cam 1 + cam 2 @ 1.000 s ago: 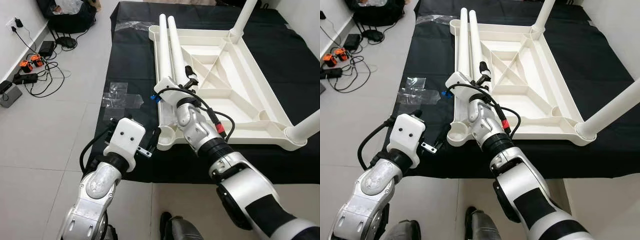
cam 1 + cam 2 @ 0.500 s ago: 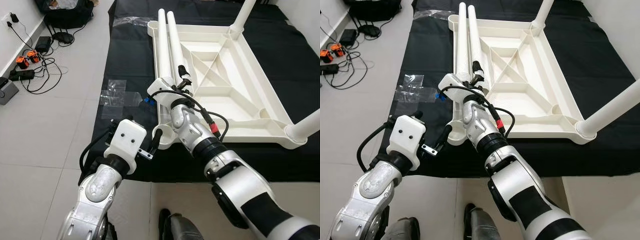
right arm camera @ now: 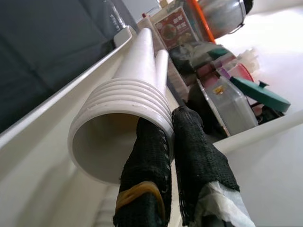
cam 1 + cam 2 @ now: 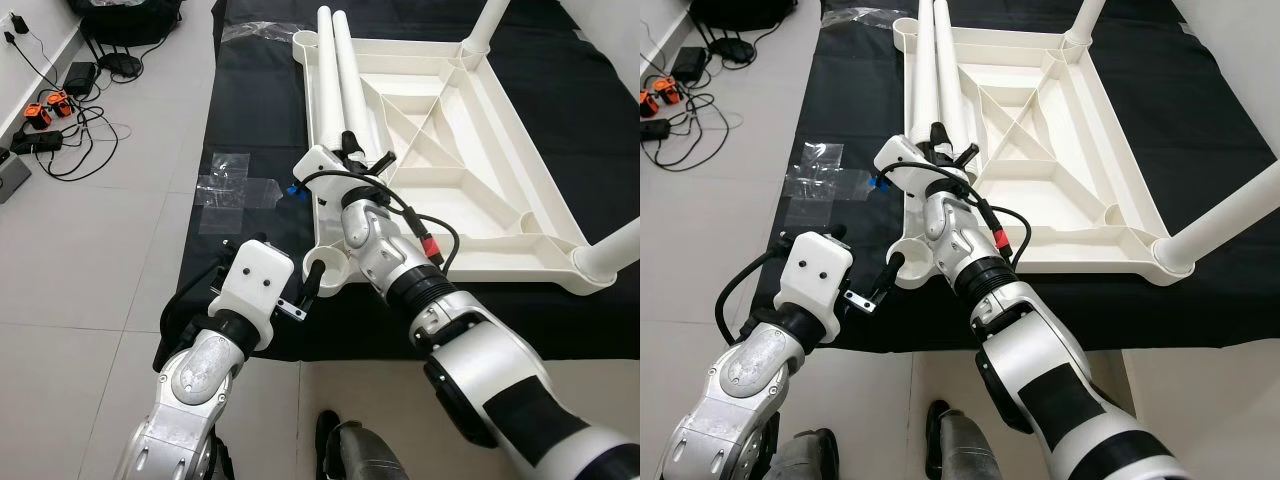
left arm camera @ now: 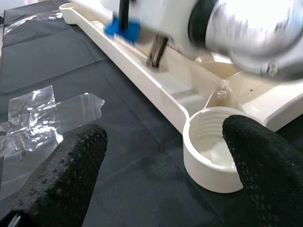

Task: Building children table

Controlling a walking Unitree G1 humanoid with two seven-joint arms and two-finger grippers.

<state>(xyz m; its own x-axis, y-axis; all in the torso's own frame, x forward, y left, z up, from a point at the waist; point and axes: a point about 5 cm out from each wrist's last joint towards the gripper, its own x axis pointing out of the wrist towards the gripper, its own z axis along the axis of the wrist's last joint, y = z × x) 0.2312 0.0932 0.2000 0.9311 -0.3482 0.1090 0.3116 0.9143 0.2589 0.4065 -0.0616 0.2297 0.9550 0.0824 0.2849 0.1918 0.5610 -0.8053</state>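
The right gripper [image 3: 171, 142] has its jaws clamped on the threaded rim of a loose table leg [image 3: 128, 94] lying along the upturned tabletop [image 4: 470, 190]. The left gripper [image 5: 163, 156] has its jaws apart, flanking an empty corner socket [image 5: 213, 156] on the black mat [image 4: 250, 120].

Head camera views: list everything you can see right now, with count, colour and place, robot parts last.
Tabletop: one, white, upside down on the black mat.
Black mat: one, spread over a raised table.
Fitted legs: two, white, upright at the right corners.
Loose legs: two, white, along the tabletop's left edge.
Empty sockets: two, white, near-left and far-left corners.
Plastic wrap: clear, on the mat's left edge.
Cables and chargers: floor, far left.
Left gripper: jaws open, at the near-left socket.
Right gripper: jaws clamping a loose leg's threaded end.
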